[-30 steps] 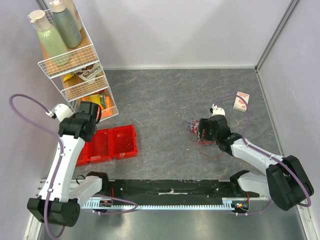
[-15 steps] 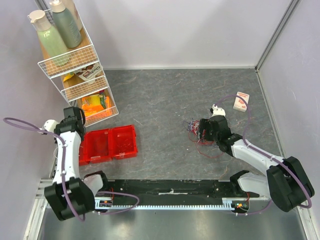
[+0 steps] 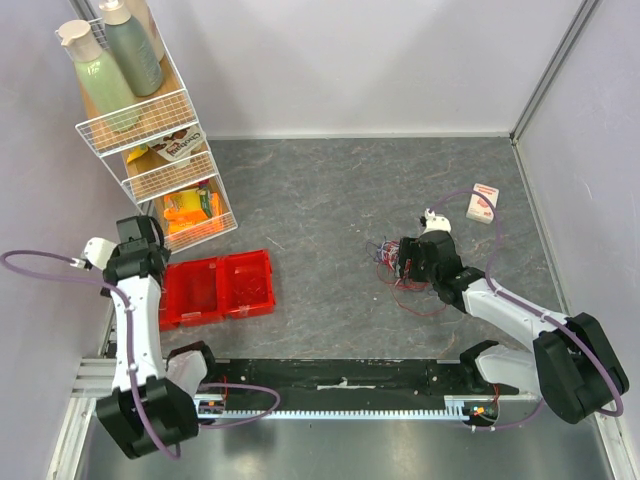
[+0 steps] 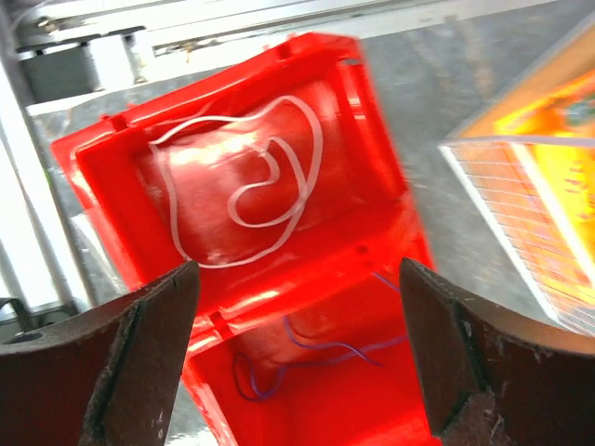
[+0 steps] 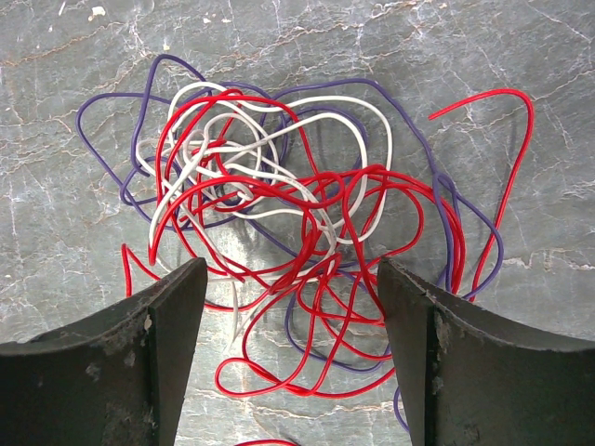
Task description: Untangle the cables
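A tangle of red, white and dark purple cables (image 3: 393, 268) lies on the grey table right of centre. My right gripper (image 3: 408, 260) hovers just over it, and in the right wrist view the cables (image 5: 288, 232) spread out in front of and between the open fingers of my right gripper (image 5: 290, 307). My left gripper (image 3: 135, 240) hangs left of a red three-compartment bin (image 3: 238, 262). Seen from the left wrist, my left gripper (image 4: 296, 325) is open and holds nothing. Below it one white cable (image 4: 251, 177) lies in the far compartment and one purple cable (image 4: 307, 358) in the near one.
A white wire rack (image 3: 150, 140) with bottles and snack packs stands at the back left, close to the bin; its corner (image 4: 539, 214) shows in the left wrist view. A small white and red box (image 3: 483, 203) lies at the right. Walls close in the table.
The left arm has moved, lowering its gripper a little near the rack and bin. The right arm and the tangle have not moved.
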`<action>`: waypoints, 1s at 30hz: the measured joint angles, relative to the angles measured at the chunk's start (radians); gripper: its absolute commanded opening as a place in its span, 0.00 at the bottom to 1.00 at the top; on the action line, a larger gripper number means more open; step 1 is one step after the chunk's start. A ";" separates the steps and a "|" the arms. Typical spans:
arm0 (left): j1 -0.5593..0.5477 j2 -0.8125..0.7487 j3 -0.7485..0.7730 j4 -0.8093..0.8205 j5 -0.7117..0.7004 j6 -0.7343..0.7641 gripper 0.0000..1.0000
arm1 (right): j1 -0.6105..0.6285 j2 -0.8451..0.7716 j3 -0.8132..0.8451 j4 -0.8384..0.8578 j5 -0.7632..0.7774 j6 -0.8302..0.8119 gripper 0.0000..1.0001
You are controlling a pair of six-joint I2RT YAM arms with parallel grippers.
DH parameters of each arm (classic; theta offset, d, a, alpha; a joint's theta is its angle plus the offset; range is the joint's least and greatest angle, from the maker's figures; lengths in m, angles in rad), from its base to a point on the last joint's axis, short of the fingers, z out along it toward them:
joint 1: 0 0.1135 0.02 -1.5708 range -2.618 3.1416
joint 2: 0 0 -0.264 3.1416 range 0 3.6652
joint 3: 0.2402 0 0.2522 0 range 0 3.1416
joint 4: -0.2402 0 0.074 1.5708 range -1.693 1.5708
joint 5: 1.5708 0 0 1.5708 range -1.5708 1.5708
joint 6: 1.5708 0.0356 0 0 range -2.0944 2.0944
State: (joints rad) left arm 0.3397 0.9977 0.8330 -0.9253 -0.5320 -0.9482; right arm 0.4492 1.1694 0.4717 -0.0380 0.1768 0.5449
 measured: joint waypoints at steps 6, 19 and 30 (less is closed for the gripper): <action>-0.147 -0.130 0.084 0.055 0.127 0.064 0.91 | 0.000 0.008 0.000 0.000 -0.006 0.000 0.80; -1.001 0.082 0.093 0.554 0.555 0.382 0.73 | 0.036 0.127 0.007 0.053 -0.163 -0.008 0.29; -1.039 0.448 0.291 0.581 0.936 0.657 0.72 | 0.233 0.065 0.003 0.106 -0.269 0.093 0.64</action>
State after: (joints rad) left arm -0.6991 1.4456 1.1236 -0.3439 0.4042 -0.2916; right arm 0.6823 1.2346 0.4751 0.0677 -0.0925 0.6376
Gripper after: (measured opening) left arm 0.691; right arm 0.495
